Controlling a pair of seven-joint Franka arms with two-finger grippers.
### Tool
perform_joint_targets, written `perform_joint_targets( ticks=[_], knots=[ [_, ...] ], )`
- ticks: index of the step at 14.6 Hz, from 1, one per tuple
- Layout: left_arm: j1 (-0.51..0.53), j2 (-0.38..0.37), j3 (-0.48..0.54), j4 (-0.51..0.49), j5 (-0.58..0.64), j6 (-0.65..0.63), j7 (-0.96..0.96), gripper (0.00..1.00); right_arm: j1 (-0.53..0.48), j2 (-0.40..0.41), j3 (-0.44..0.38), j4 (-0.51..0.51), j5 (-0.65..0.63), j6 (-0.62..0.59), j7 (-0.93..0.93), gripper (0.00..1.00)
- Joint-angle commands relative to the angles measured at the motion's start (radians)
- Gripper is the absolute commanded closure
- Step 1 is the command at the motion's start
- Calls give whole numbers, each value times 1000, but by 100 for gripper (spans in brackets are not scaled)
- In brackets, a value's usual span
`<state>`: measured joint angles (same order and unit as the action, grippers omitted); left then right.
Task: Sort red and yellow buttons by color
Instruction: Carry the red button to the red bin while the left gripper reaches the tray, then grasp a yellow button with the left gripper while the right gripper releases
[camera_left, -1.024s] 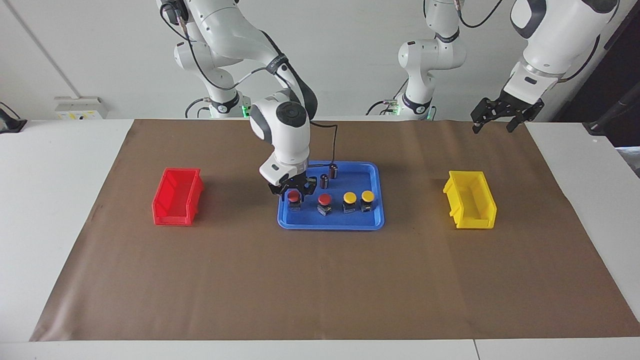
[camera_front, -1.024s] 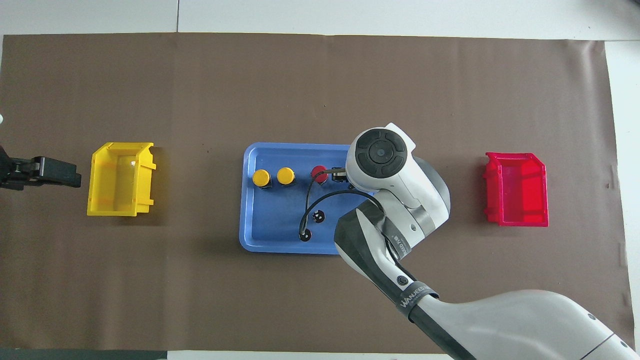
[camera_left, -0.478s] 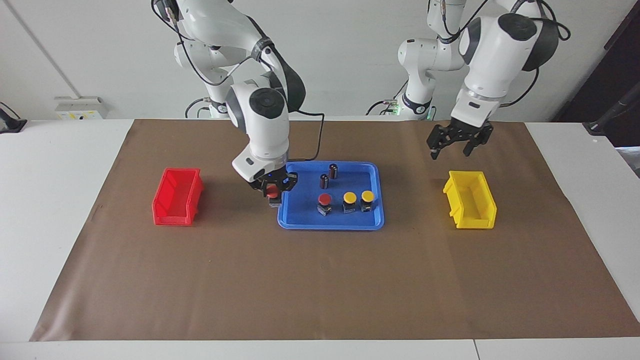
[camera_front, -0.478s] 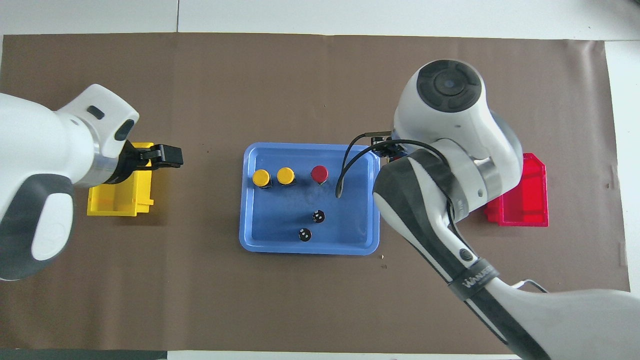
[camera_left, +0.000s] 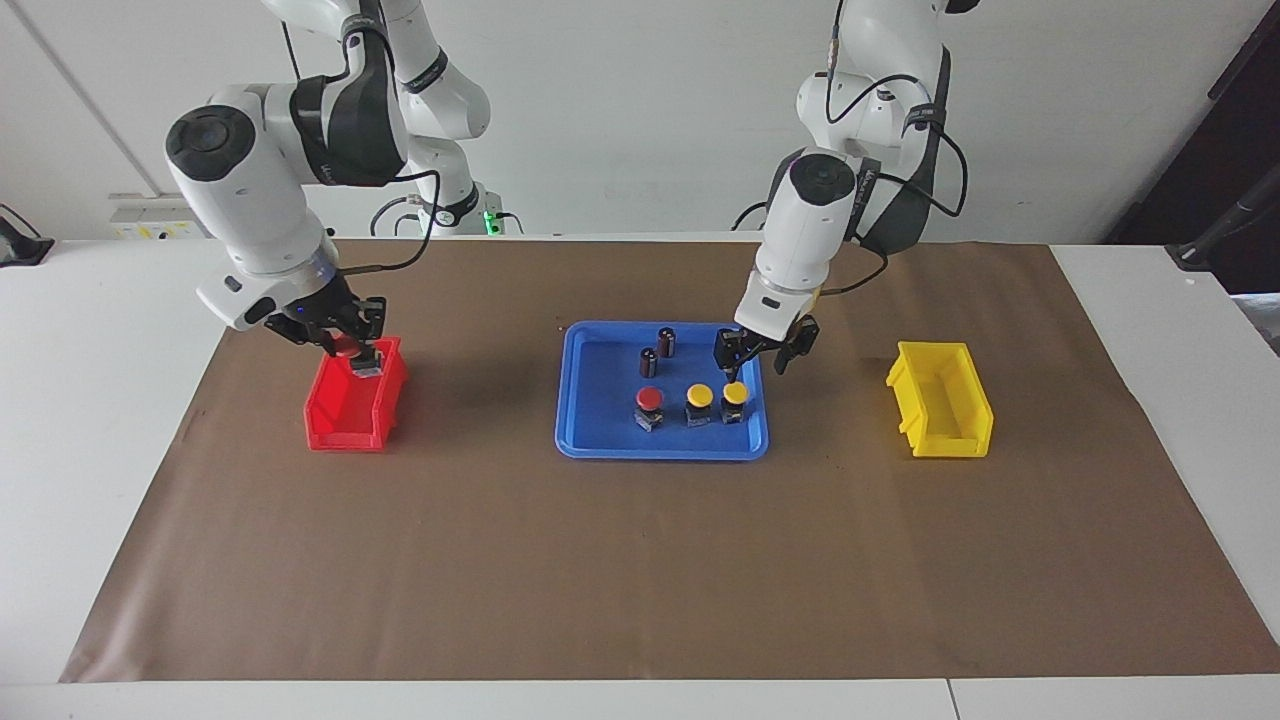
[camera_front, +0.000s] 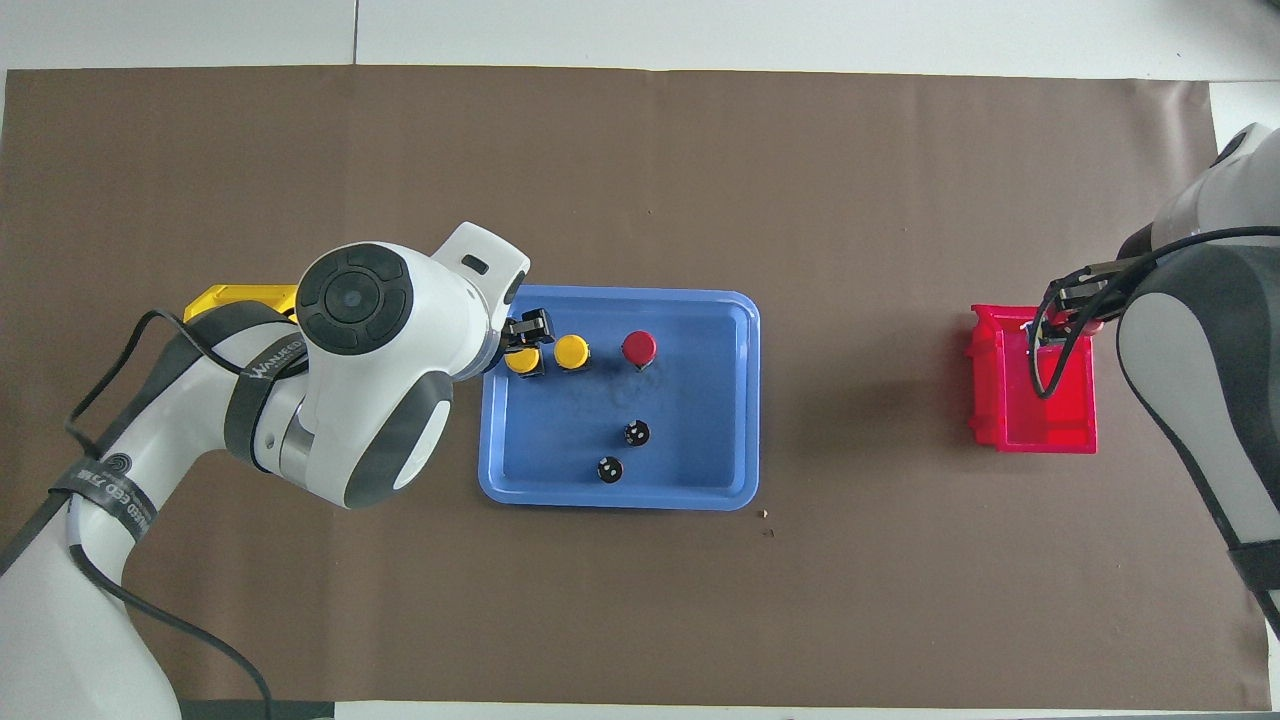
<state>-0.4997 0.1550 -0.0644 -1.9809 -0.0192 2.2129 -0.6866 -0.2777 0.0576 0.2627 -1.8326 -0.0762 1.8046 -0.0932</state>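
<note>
Right gripper (camera_left: 352, 350) clamps red button (camera_left: 347, 347) over red bin (camera_left: 345, 420); left gripper (camera_left: 765, 352) spread above yellow button (camera_left: 736, 394).

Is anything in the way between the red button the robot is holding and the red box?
Nothing visible. The right gripper holds the red button over the red box, whose top is open.

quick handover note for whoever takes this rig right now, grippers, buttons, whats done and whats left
Right gripper: jaws shut on a red button, over the red bin; not released.
Left gripper: jaws open, over the yellow button at the left arm's end of the blue tray.
In the tray: second yellow button, second red button.
Yellow bin: empty.
Done: none binned. Left: all four.
</note>
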Motion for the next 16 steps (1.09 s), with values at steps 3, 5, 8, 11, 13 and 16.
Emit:
perform_joint_targets(
  ticks=[3,5,8,11,13,16],
  knots=[
    [-25,18,17,2,-7,31,-10,23,-72,-110,9,-261,15,221,-132,68],
    [-39,26,17,-7,-7,45,-11,23,-72,-122,7,-299,15,258,-134,68],
    [-40,53,18,-10,-7,63,-11,23,-90,-160,7,-405,18,340,-137,68],
    [-42,55,18,-27,-7,62,-8,23,-90,-159,6,-491,29,462,-135,68],
    [-42,55,18,-29,-7,57,-8,24,-90,-159,6,-559,29,544,-137,68],
    [-39,55,18,-27,-7,56,-5,96,-90,-163,7,-579,30,547,-138,68]
  ],
)
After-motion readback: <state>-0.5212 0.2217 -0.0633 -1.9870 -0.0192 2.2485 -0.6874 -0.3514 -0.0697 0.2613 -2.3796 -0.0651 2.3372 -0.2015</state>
